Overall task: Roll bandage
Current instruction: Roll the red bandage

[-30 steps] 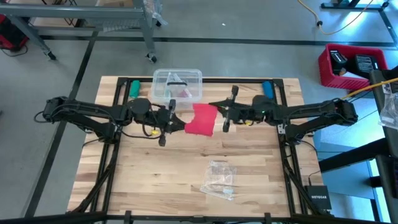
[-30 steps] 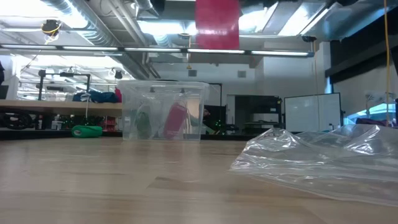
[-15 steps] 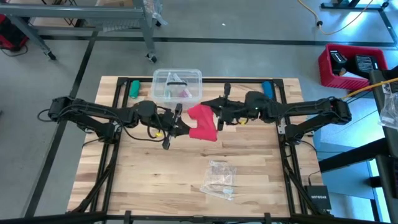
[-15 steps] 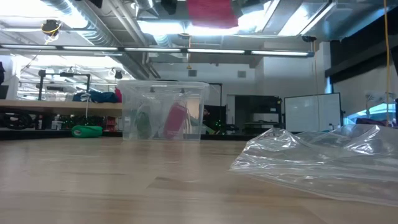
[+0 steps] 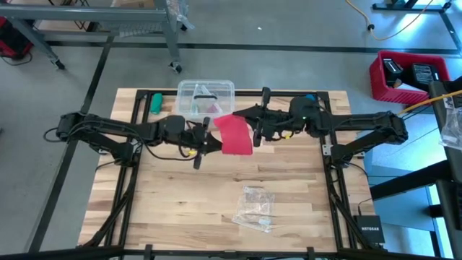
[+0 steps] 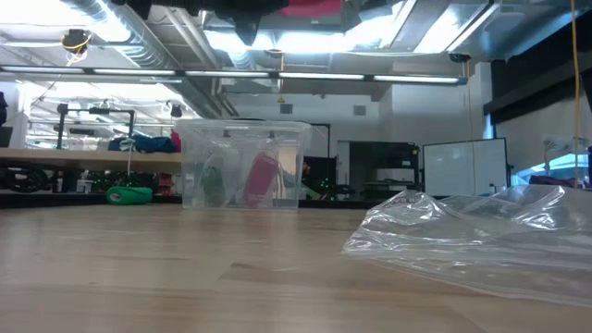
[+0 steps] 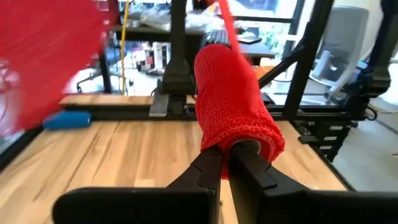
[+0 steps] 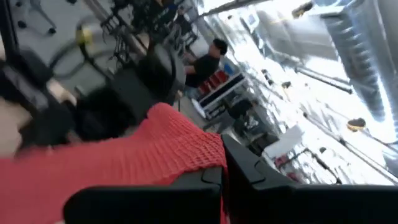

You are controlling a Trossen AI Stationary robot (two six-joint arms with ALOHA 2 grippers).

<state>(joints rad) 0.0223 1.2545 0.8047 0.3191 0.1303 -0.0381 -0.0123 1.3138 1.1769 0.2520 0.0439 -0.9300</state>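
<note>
Both arms met over the back middle of the table [image 5: 216, 217], holding the red bandage [image 5: 235, 134] up in the air between them. The left gripper [image 7: 225, 163] was clenched on the rolled-up end, with the thick red roll sticking out beyond its two fingertips, most likely so that end could be the middle of the roll. The right gripper [image 8: 222, 163] was pinched tight on the loose flat end, I think to keep the strip pulled straight so it would wind on neatly. From above, the bandage looked like just a flat red patch near the clear plastic box [image 5: 206, 99], with the crumpled wrapper [image 5: 254, 208] lying well apart toward the front. Only the left wrist view showed that part of it was already a fat roll. The right wrist view showed the net-like weave of the flat end. The low view caught only a bit of red [image 6: 313, 7] high up, which showed nothing hung down to the wood.
</note>
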